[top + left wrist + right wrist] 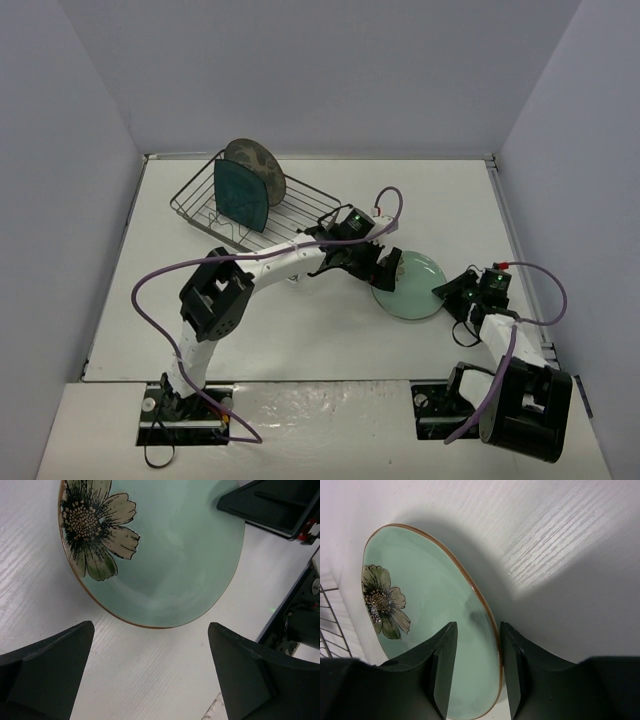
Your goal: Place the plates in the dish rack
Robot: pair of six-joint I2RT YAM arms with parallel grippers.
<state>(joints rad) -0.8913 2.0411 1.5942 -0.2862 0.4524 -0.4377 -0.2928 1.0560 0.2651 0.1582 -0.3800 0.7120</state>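
The pale mint-green plate [418, 288] with a flower mark [92, 527] lies on the white table right of centre. My right gripper [447, 292] straddles its right rim: in the right wrist view one finger [440, 665] hovers over the plate [430, 610] face with a gap, the other [517, 665] sits just outside the brown rim. My left gripper [150, 672] stands open over bare table at the plate's left edge, holding nothing. The square dark teal plate [241, 195] and the round grey-brown plate [258, 160] stand upright in the dish rack [195, 208].
The wire rack sits at the back left, with its edge showing in the right wrist view [327, 630]. Purple cables loop off both arms. The table's right edge [515, 250] runs close behind the right arm.
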